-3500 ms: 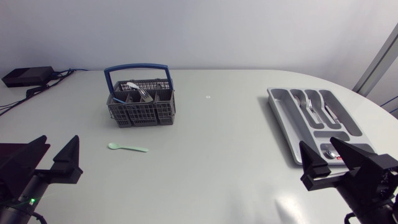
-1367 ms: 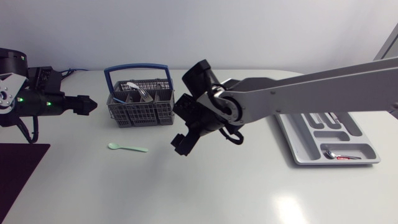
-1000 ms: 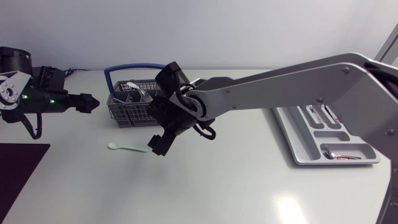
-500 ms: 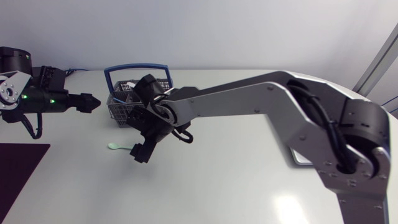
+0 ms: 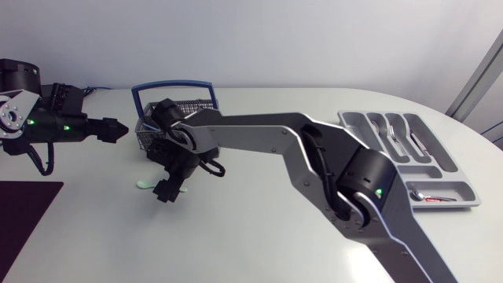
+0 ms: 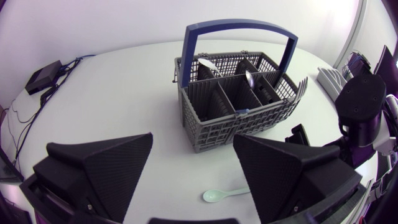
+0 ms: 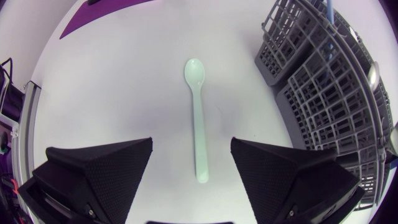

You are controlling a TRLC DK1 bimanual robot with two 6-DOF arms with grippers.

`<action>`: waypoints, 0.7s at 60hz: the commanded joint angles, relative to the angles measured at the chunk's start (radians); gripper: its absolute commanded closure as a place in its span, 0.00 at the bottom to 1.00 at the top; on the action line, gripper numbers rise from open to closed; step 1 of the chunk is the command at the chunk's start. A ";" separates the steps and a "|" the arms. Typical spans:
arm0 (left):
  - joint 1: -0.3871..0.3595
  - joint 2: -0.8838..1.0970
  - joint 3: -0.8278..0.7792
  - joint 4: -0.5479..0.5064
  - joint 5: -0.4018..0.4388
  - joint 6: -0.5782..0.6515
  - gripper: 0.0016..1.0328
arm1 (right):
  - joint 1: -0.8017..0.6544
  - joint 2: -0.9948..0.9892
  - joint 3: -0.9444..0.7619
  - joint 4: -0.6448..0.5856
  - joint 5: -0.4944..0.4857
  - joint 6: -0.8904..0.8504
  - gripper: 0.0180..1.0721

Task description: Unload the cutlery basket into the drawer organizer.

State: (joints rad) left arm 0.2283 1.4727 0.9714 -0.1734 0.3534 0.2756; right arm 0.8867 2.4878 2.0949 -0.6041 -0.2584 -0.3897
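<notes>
- The step in hand looks like picking up the stray green spoon, which lies flat on the bench just in front of the cutlery basket, apart from it.
- The right arm reaches across past the basket. Its jaws hang over the spoon, spread wide and holding nothing, one finger on each side of the handle.
- Next, I judge, the jaws must go down until the tips meet the bench and pinch across the thin handle. It is low and flat, so it could slip.
- The left jaws are also wide apart and empty, beside the basket and pointing at it.
- The drawer organizer sits well apart at the far right of the bench, with some cutlery already in it.
- The head view hides only the middle of the spoon under the right wrist, while the right wrist view shows its whole length.
- Only the left wrist view looks into the basket, where metal pieces stand in the rear compartments.
</notes>
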 commanded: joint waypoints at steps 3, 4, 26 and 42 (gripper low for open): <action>0.003 -0.018 -0.025 0.012 0.012 0.039 0.12 | 0.017 0.082 0.082 -0.048 -0.001 0.014 0.19; 0.003 -0.018 -0.026 0.014 0.012 0.040 0.12 | 0.018 0.086 0.093 -0.056 -0.001 0.014 0.21; 0.003 -0.026 -0.043 0.015 0.012 0.050 0.12 | 0.021 0.189 0.243 -0.157 0.002 0.015 0.55; 0.003 -0.035 -0.051 0.015 0.013 0.053 0.12 | 0.018 0.260 0.343 -0.276 -0.001 0.005 0.85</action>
State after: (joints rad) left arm 0.2283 1.4574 0.9474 -0.1593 0.3592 0.3119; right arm 0.9016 2.6820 2.4130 -0.8310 -0.2584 -0.3897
